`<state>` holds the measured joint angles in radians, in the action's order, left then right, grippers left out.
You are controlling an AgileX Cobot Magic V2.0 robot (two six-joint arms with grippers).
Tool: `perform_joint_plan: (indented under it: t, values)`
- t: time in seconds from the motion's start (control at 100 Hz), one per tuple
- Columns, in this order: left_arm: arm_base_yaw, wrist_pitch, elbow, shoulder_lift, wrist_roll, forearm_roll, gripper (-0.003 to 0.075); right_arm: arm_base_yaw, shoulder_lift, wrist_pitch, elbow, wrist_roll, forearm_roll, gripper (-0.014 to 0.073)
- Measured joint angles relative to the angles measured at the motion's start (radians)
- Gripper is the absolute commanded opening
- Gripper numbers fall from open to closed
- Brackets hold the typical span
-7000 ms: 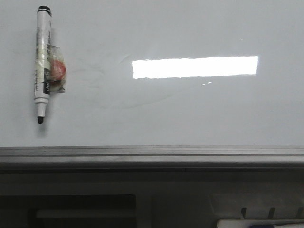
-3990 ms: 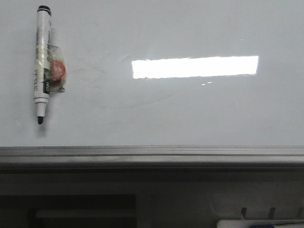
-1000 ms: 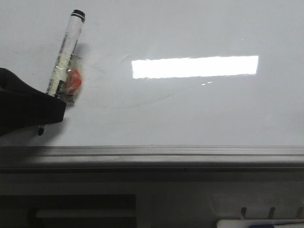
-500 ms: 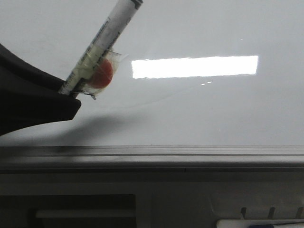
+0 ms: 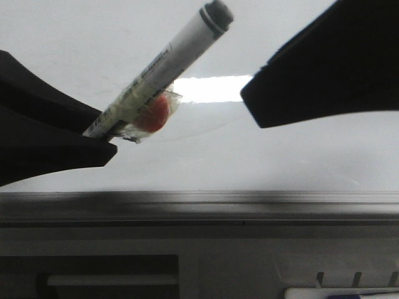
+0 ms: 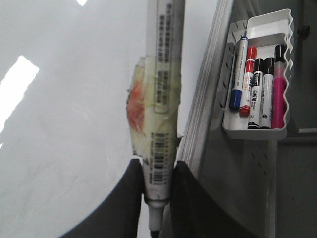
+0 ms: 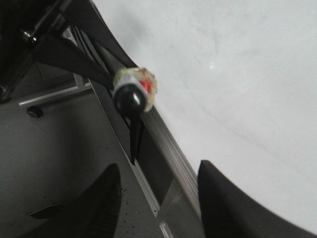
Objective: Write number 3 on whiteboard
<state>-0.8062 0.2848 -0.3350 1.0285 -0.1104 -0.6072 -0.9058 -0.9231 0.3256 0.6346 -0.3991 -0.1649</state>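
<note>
Meanwhile, the left gripper (image 6: 157,186) clamps a white black-tipped marker (image 5: 159,68) aloft over the glossy pale whiteboard (image 5: 280,162); the right gripper (image 7: 158,196) gapes empty nearby. No 3 is drawn yet.

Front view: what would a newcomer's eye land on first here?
The marker, lifted off the whiteboard and slanting up to the right, clamped near its tip in the left gripper, with a taped-on orange lump on its barrel. Next, the open right gripper looming dark from the upper right, facing the marker's butt end.
</note>
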Motion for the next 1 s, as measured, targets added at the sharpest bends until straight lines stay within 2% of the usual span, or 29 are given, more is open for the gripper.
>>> perform_joint_plan:
  t: [0.48,0.82,0.89,1.0]
  values:
    - [0.0,0.002,0.0,0.0,0.0,-0.032,-0.002,-0.065,-0.136,-0.037,0.131,-0.002,0.018,0.0316]
    - [0.0,0.007,0.0,0.0,0.0,-0.032,-0.002,-0.076,-0.208,-0.033,0.143,-0.002,0.018,0.0308]
    - [0.0,0.009,0.0,0.0,0.0,-0.032,-0.002,-0.076,-0.208,-0.033,0.143,-0.002,0.018,0.0239]
    - [0.0,0.009,0.0,0.0,0.0,-0.032,-0.002,-0.076,-0.208,-0.033,0.143,-0.002,0.018,0.0001]
